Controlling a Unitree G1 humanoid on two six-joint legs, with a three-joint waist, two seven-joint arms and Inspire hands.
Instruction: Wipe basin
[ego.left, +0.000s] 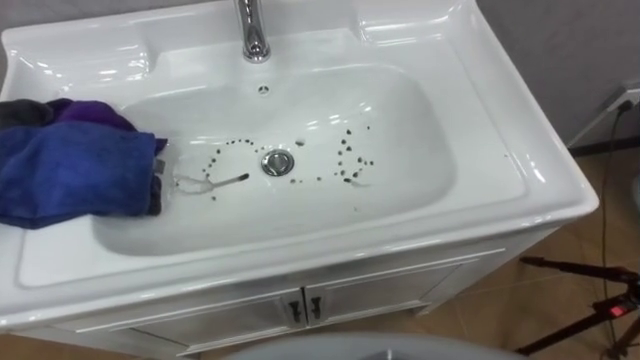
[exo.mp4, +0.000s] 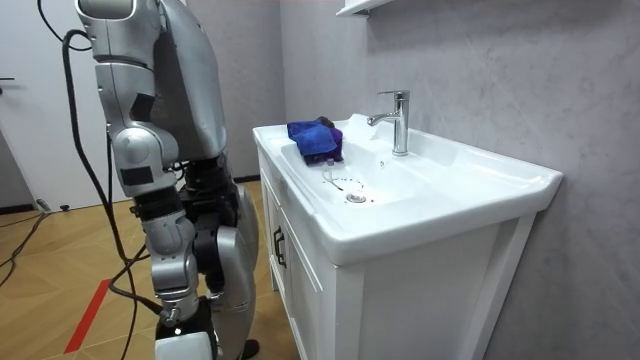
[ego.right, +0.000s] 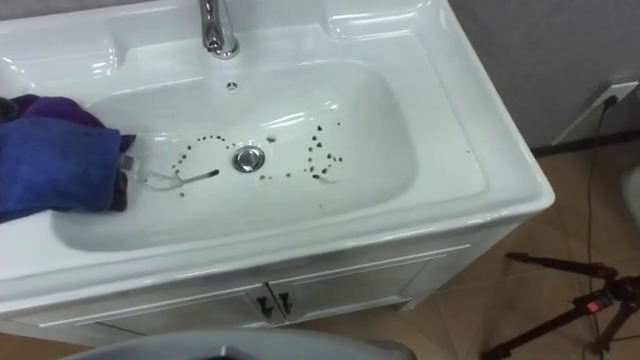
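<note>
Basin front rim, blue cloth draped over left edge

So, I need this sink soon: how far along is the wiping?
Done: nothing that shows yet. Dark specks ring the drain, with a smear beside it. In hand: nothing; the blue cloth lies over the left edge of the basin with no hand on it. Left: pick up the cloth and wipe the whole bowl.
</note>
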